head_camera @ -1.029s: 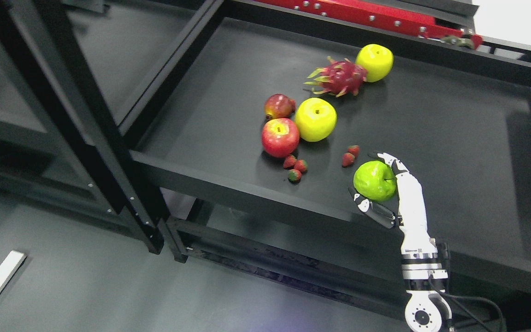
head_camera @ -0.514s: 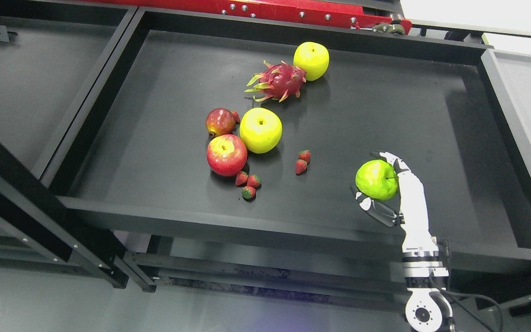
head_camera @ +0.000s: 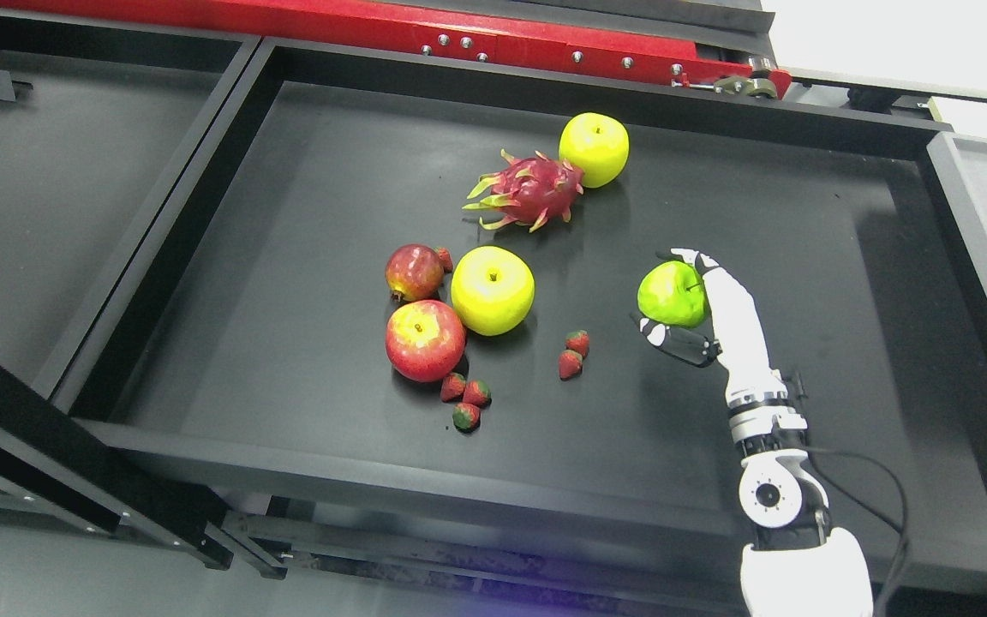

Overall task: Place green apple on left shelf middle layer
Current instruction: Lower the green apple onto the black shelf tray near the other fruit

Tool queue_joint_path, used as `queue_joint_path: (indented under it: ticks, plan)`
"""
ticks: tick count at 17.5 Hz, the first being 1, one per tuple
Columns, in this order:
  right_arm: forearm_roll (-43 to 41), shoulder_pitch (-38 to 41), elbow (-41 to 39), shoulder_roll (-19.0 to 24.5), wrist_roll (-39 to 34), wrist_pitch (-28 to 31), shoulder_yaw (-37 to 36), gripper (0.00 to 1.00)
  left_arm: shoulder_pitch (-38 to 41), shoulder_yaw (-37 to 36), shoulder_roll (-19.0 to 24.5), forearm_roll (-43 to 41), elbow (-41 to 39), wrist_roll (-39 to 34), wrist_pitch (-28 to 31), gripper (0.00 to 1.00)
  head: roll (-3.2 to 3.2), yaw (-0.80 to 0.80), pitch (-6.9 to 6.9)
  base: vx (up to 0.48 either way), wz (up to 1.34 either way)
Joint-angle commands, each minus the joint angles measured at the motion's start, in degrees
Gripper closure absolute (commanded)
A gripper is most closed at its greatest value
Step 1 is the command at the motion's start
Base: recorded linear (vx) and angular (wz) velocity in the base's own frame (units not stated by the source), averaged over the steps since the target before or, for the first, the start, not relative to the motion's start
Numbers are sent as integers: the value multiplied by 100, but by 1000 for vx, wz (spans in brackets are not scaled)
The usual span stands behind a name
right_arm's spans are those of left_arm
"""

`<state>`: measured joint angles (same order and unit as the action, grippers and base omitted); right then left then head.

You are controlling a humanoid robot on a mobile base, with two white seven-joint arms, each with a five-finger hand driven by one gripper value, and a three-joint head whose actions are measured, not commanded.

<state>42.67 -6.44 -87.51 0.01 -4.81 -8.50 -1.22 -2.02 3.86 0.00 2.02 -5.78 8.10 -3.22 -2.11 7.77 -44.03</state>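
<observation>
The right hand [head_camera: 699, 304] grips the green apple [head_camera: 672, 294] between curled fingers and thumb, right of the yellow apple [head_camera: 492, 290] on the tray [head_camera: 305, 480].

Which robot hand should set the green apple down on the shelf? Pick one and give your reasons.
The right robot hand. Its fingers are already closed around the green apple, held over the black shelf to the right of the other fruit. The left arm is out of view, so using it would probably need a handover.
</observation>
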Motion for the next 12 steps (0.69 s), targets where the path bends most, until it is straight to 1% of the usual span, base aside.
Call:
queue_joint_path:
  ticks: [1,4,5,7,8,9,10,11,12]
  plan:
    - [189,-578,1781,-106,-2,506,-80,99,0,9,100,0,-2,-1,-3,0,0,0,0,131,71]
    - [180,-524,1790,-106,15,559,-124,99,0,-8,100,0,-2,-1,-3,0,0,0,0,107,78]
    - [189,-516,1790,-150,7,707,-124,98,0,-8,100,0,-2,-1,-3,0,0,0,0,87,55]
    - [189,-516,1799,-211,7,1426,-133,97,0,9,100,0,-2,-1,-3,0,0,0,0,74,44]
    - [180,-507,1799,-246,15,1691,-133,94,0,9,100,0,-2,-1,-3,0,0,0,0,61,33]
    - [154,-472,1799,-264,24,1859,-150,87,0,-8,100,0,-2,-1,-3,0,0,0,0,40,6]
    - [101,-420,1782,-256,24,1912,-229,79,0,9,100,0,-2,-1,-3,0,0,0,0,40,6]
    - [-12,-393,1738,-247,7,1870,-421,62,0,9,100,0,-2,-1,-3,0,0,0,0,18,3]
    - [-266,-384,1685,-238,-20,1756,-571,20,0,9,100,0,-2,-1,-3,0,0,0,0,0,0]
